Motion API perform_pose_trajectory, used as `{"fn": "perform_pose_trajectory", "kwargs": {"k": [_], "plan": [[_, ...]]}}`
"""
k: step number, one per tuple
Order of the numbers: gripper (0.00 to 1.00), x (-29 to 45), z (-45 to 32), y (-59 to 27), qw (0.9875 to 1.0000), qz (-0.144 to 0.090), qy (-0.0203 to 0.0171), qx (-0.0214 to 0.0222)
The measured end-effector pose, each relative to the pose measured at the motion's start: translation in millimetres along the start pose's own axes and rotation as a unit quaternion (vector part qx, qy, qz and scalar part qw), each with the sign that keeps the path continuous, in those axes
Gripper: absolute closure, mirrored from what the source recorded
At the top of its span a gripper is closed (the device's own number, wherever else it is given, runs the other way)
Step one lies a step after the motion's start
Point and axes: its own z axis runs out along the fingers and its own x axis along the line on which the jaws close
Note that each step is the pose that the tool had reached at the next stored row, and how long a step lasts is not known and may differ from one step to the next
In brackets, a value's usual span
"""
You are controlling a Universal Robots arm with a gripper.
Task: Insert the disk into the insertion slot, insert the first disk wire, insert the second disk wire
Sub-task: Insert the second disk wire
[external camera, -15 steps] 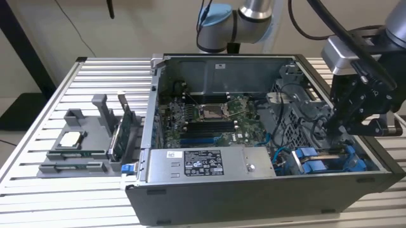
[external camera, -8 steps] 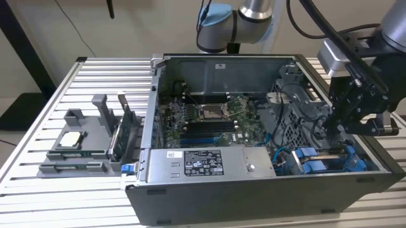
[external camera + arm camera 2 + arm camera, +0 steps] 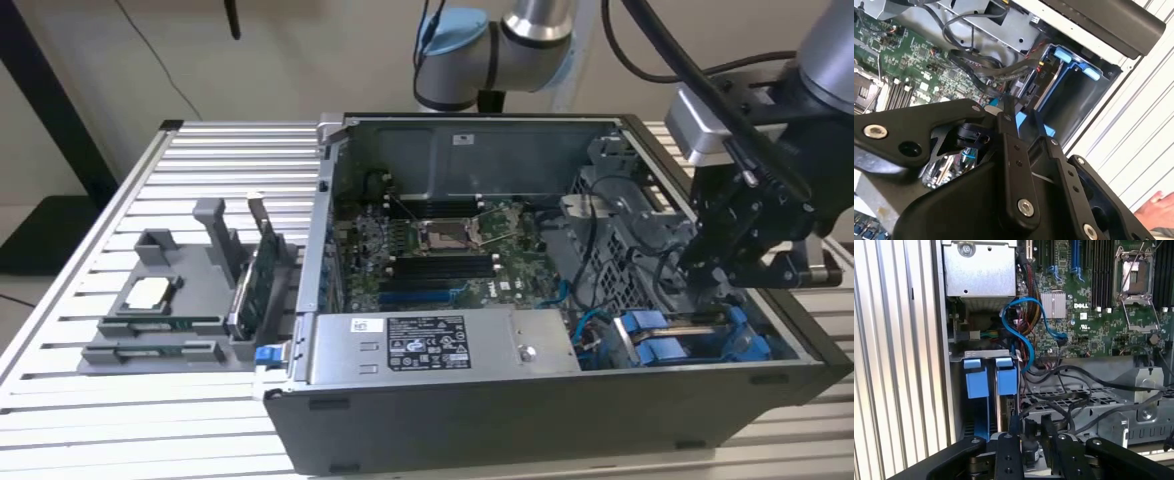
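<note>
The disk sits in its bright blue carrier [image 3: 1006, 379] in the insertion slot of the drive cage [image 3: 667, 345], at the corner of the open computer case toward the exterior view's right. Its blue frame [image 3: 1072, 56] also appears in the second wrist view. My gripper [image 3: 714, 280] hangs just above this cage. Its black fingers [image 3: 1015, 150] are a narrow gap apart, and blue carrier plastic shows through the gap with nothing between the tips. Loose black wires [image 3: 1064, 400] run right beside the fingertips [image 3: 1014, 422]. A black wire bundle [image 3: 984, 70] ends at the disk's end.
A second blue carrier [image 3: 975, 382] stands beside the disk. A blue cable [image 3: 1024, 340] loops over the motherboard [image 3: 441, 250]. The power supply [image 3: 427, 345] lies along the case front. A grey parts holder [image 3: 174, 300] sits on the slatted table. A person's hand [image 3: 1156, 205] is near the case.
</note>
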Motion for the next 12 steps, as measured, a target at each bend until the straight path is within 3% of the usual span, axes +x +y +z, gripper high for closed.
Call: {"fn": "perform_pose_trajectory", "kwargs": {"k": [6, 8, 9, 12], "plan": [[0.69, 0.9, 4.1, 4.5, 0.9999, -0.003, -0.0026, 0.0158], [0.71, 0.9, 4.2, 4.8, 0.9998, -0.003, -0.0033, 0.0182], [0.78, 0.9, 4.4, 4.8, 0.9998, -0.003, -0.0037, 0.019], [0.78, 1.1, 5.0, 4.9, 0.9998, -0.003, -0.0051, 0.021]]}}
